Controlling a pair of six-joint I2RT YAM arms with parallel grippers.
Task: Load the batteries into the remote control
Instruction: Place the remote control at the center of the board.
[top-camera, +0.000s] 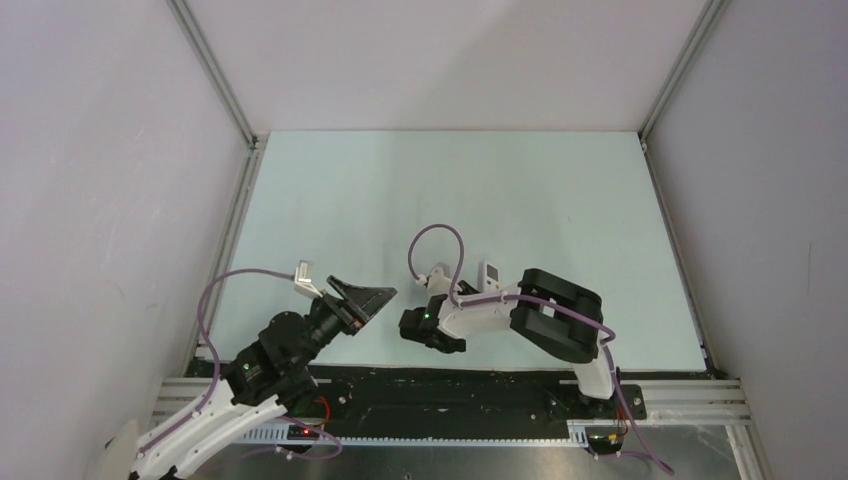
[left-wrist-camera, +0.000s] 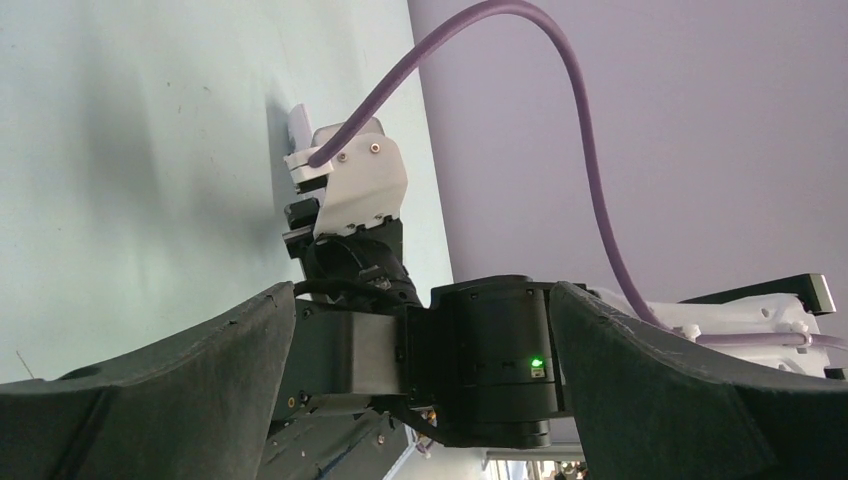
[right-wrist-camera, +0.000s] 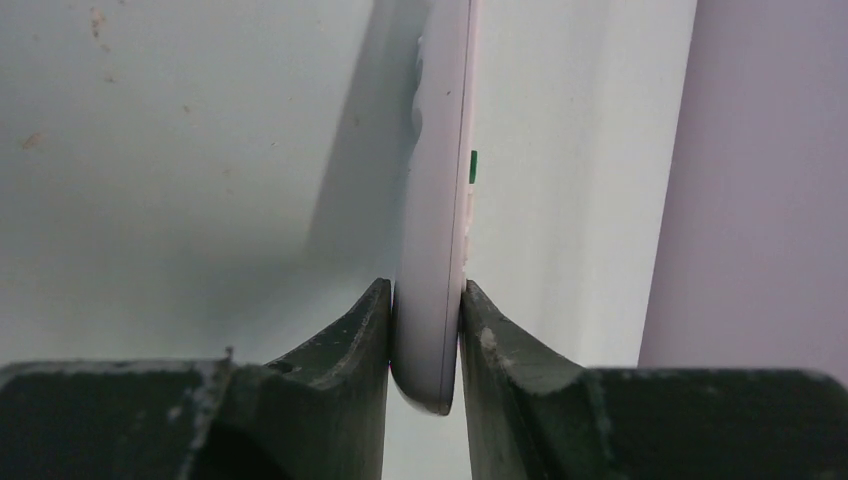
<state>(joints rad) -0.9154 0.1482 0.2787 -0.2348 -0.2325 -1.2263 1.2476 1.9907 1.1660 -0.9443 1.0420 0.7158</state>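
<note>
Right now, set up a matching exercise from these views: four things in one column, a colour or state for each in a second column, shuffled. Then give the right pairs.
Things
1. left gripper
2. right gripper
3. remote control
4. table

Colour or state
A. white, clamped edge-on
B. pale green
C. wide open, holding nothing
D. shut on the remote control

Pairs: 1-C, 2-D, 3-A, 4-B
</note>
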